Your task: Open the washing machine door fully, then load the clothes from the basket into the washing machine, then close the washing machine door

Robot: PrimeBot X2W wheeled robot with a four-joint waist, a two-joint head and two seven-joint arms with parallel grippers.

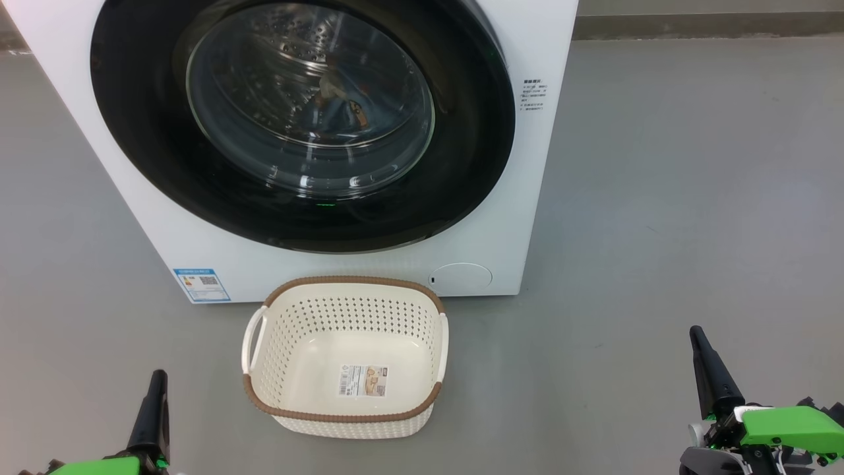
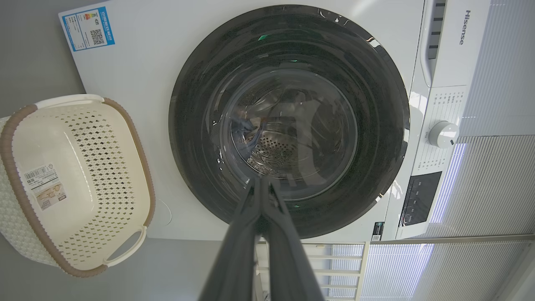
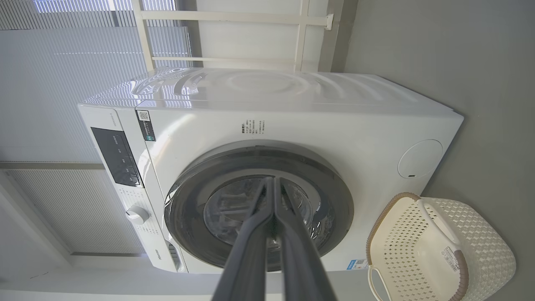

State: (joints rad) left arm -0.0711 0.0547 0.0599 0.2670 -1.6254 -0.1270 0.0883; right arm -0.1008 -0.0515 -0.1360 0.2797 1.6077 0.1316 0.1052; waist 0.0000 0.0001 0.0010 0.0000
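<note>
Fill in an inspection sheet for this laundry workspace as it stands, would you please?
Surface: grey floor, carrying the machine and the basket.
Job's things: washing machine with the washing machine door shut; clothes visible through the glass, inside the drum; basket empty, upright on the floor in front of the machine.
Clutter: nothing seen.
Hands: left hand and right hand both shut, holding nothing, apart from the basket.
Cables: nothing seen.
Surroundings: window blinds and a white rail beyond the machine.
</note>
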